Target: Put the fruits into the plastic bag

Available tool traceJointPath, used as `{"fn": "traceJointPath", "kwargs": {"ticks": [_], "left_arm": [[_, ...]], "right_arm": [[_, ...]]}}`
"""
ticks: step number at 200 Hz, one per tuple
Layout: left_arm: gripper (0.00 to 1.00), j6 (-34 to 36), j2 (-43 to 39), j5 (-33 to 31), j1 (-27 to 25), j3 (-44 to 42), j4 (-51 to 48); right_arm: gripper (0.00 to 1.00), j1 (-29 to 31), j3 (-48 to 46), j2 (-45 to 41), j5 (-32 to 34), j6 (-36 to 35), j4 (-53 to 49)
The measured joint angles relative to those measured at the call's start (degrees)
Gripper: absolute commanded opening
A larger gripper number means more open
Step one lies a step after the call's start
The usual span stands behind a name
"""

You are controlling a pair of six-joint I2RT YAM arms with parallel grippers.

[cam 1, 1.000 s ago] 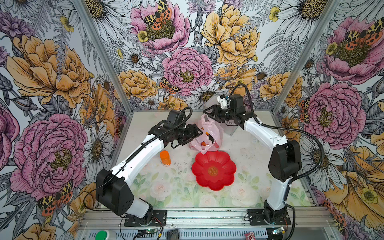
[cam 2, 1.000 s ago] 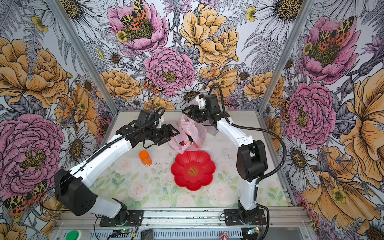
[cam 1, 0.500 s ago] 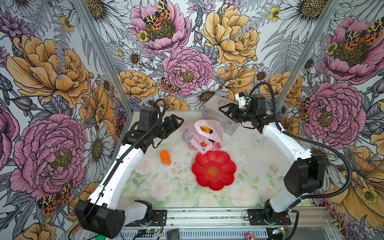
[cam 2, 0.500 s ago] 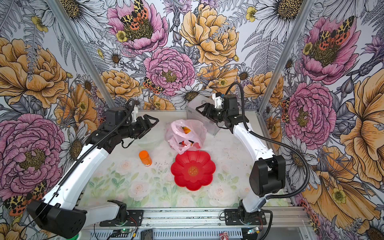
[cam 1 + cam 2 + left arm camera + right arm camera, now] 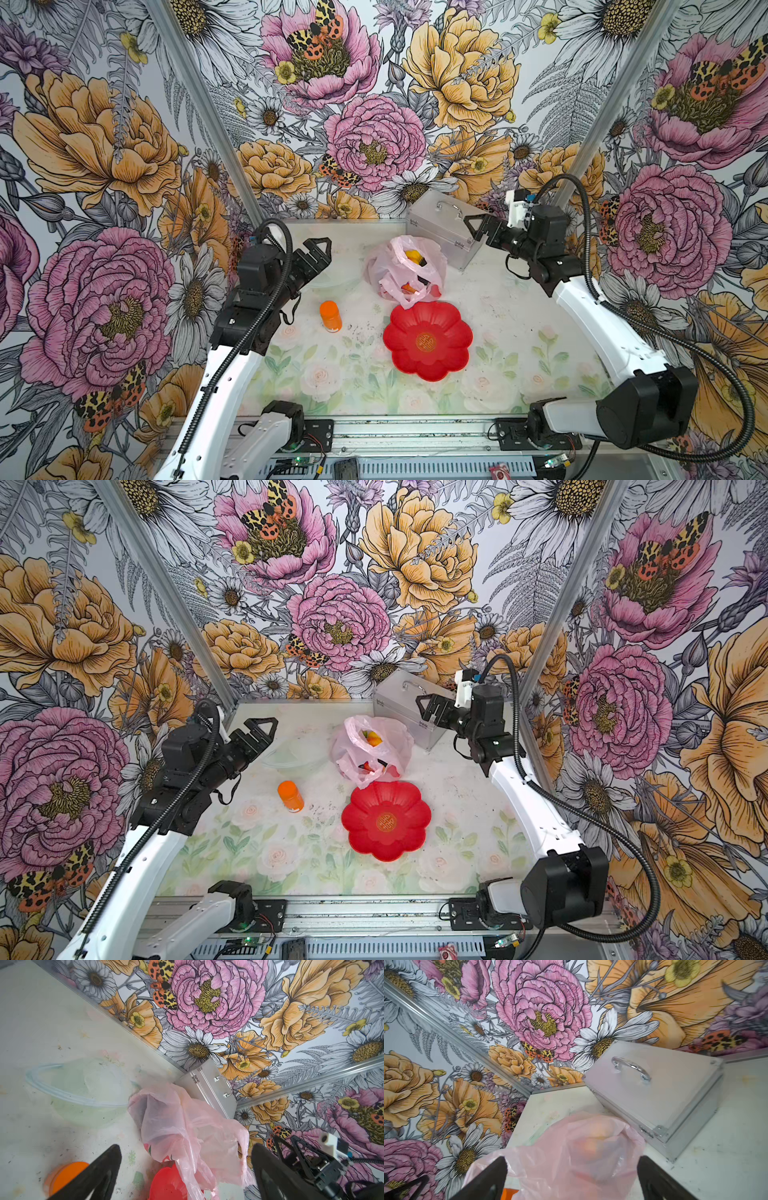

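The pink plastic bag [image 5: 405, 268] [image 5: 374, 746] sits slumped on the table at the back centre, mouth gaping upward. Fruits [image 5: 412, 255] [image 5: 373, 738] show inside it as yellow-orange shapes, with a red-orange one lower down; the rest are hidden by the film. My left gripper [image 5: 318, 251] [image 5: 262, 729] hangs open left of the bag, well apart from it. My right gripper [image 5: 478, 228] [image 5: 430, 708] is open to the bag's right, in front of the silver case. Both wrist views show the bag [image 5: 187, 1126] [image 5: 571, 1157] beyond empty, wide jaws.
A red flower-shaped plate [image 5: 428, 340] [image 5: 386, 820] lies just in front of the bag. An orange capped bottle [image 5: 330, 316] [image 5: 290, 796] stands to its left. A silver case [image 5: 440, 224] [image 5: 395, 700] sits against the back wall just right of centre. A clear shallow bowl [image 5: 332, 276] [image 5: 83, 1088] lies left of the bag.
Both grippers have let go of the bag, opened wide and drawn back to either side. The bag has settled onto the table.
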Motion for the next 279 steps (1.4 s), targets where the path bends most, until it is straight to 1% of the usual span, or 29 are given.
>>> {"fn": "traceJointPath", "kwargs": {"ticks": [17, 35, 47, 61, 101, 118, 130, 161, 201, 238, 279], "left_arm": [[0.99, 1.0, -3.3, -4.5, 0.0, -2.9, 0.6], [0.99, 3.2, -7.4, -10.0, 0.0, -7.0, 2.0], [0.99, 5.0, -10.4, -13.5, 0.0, -10.1, 3.1], [0.99, 7.3, -14.4, -17.6, 0.0, -14.3, 4.5], [0.99, 12.4, -25.4, -28.5, 0.1, -24.9, 7.2], [0.99, 14.3, -29.0, -32.2, 0.1, -28.3, 8.6], [0.99, 15.6, -30.1, -33.9, 0.1, -29.9, 9.5], [0.99, 18.2, -29.3, -36.2, 0.8, -31.8, 11.6], [0.99, 20.2, -24.9, -38.0, 2.7, -35.2, 16.3], [0.99, 21.9, -18.5, -38.1, 6.3, -38.4, 23.2], [0.99, 23.1, -8.7, -37.2, 10.2, -39.2, 33.3]], "right_arm": [[0.99, 0.0, -9.7, -5.2, 5.7, -0.1, 9.2], [0.99, 0.0, -21.7, -10.2, 11.8, -0.5, 21.7], [0.99, -0.2, -26.7, -11.9, 15.6, -1.0, 25.8], [0.99, -0.4, -28.9, -12.9, 19.0, -2.2, 26.4], [0.99, -1.3, -30.5, -17.0, 24.2, -11.4, 26.5], [0.99, -3.3, -31.4, -17.7, 25.8, -14.4, 25.3], [0.99, -5.2, -32.4, -17.4, 26.5, -15.9, 24.7], [1.00, -9.4, -35.4, -13.5, 26.7, -19.0, 24.5], [1.00, -11.8, -36.7, -2.2, 26.6, -21.8, 28.7], [1.00, -12.3, -37.5, 6.6, 26.6, -22.8, 34.7], [1.00, -12.4, -37.7, 9.1, 26.4, -23.6, 39.0]]}}
